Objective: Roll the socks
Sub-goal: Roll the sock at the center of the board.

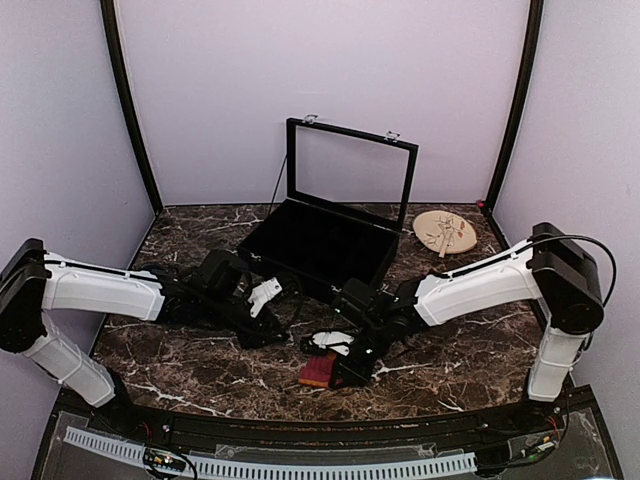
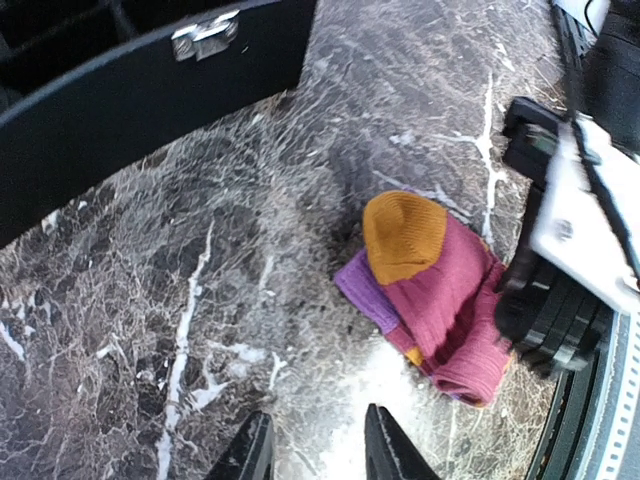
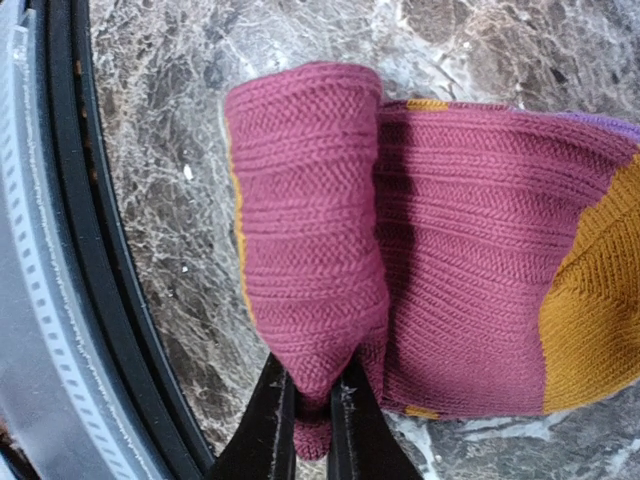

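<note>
The striped sock point(image 1: 316, 372) lies on the desk point(image 1: 200, 368) at the lower centre of the top view, 1 end folded over and pinched by the right hand point(image 3: 310, 425). The left hand point(image 2: 318, 450) hangs open, empty. Rolling looks barely begun; no other sock shows.

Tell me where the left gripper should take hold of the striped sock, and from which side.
Probably the orange end of the sock: it lies flat and free on the table, opposite the folded red end that the right gripper pinches. Bring the open left gripper down from above, on the side facing the black case.
</note>
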`<state>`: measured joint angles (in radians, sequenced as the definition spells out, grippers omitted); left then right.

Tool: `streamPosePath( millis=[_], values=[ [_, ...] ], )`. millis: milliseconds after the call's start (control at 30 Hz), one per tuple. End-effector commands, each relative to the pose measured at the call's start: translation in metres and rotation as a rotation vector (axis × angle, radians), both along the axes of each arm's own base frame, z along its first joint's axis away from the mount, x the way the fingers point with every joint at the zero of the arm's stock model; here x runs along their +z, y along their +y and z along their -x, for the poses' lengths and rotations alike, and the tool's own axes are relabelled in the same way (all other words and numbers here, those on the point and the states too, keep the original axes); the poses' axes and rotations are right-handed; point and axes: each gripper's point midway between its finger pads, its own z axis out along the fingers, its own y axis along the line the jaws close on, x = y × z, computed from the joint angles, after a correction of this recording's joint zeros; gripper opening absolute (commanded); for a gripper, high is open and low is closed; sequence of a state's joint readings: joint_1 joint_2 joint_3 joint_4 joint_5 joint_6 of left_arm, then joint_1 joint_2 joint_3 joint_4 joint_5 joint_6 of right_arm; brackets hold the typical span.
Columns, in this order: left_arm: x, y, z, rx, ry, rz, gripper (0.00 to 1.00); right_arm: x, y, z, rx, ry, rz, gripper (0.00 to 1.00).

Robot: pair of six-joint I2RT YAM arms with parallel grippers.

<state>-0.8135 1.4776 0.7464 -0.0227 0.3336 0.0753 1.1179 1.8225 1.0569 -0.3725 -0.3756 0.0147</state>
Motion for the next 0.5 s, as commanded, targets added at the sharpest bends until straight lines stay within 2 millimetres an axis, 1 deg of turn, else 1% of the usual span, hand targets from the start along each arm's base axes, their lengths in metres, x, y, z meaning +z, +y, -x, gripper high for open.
streamPosePath(
  millis=[0,100,300,467],
  values=[
    [0.019,-0.007,0.004,-0.030,-0.157,0.031,0.33,0.000,-0.003,0.014,0.009,0.161,0.000,0.02],
    [0.022,-0.014,0.017,-0.084,-0.219,0.027,0.33,0.003,-0.003,0.014,-0.004,0.226,-0.020,0.02],
    [0.026,-0.022,0.039,-0.180,-0.269,0.046,0.35,0.011,-0.003,0.011,-0.035,0.336,-0.067,0.01],
    [0.020,-0.029,0.060,-0.274,-0.274,0.042,0.37,0.014,-0.001,0.013,-0.051,0.410,-0.098,0.00]
  ],
)
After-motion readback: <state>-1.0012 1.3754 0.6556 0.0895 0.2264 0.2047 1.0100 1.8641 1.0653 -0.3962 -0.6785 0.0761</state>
